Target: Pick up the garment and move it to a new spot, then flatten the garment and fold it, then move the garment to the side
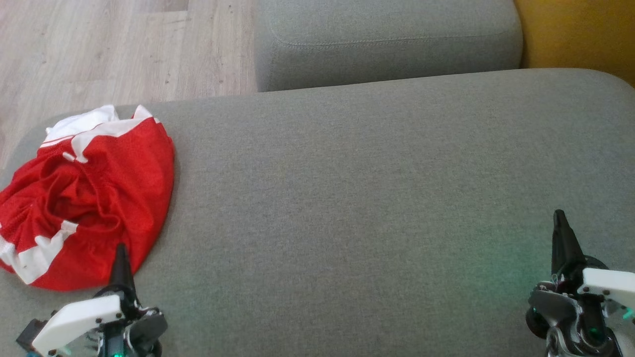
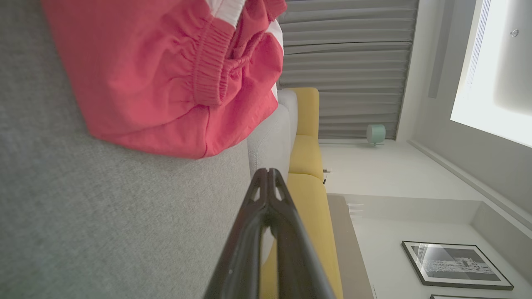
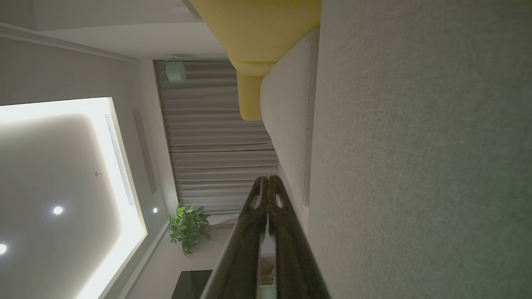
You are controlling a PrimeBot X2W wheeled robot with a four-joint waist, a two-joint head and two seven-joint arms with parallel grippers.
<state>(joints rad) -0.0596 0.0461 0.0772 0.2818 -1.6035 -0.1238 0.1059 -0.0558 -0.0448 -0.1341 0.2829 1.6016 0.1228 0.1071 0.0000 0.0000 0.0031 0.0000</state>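
The garment [image 1: 89,198] lies crumpled in a red mound with white bands on the left end of a broad grey cushion [image 1: 372,198], close to that cushion's rounded far-left corner. In the left wrist view the garment [image 2: 166,74] shows a gathered elastic band among its folds.

The left gripper [image 1: 121,260] sits at the garment's near edge with its 2 dark fingers pressed together and nothing between them. From the head camera its tip overlaps the red hem, while in its own wrist view the left gripper [image 2: 268,176] has a strip of grey fabric between its tips and the cloth. The right gripper [image 1: 560,223] is well apart at the cushion's right end, its jaws likewise closed and empty, as its wrist view also shows [image 3: 268,182].

Between the 2 grippers the cushion is bare. Beyond its far edge are a second grey cushion [image 1: 387,44], pale wooden floor [image 1: 99,49] at the left and yellow upholstery [image 1: 580,34] at the right. Grey curtains [image 2: 349,62], a framed picture [image 2: 453,265] and a potted plant [image 3: 187,228] stand further off.
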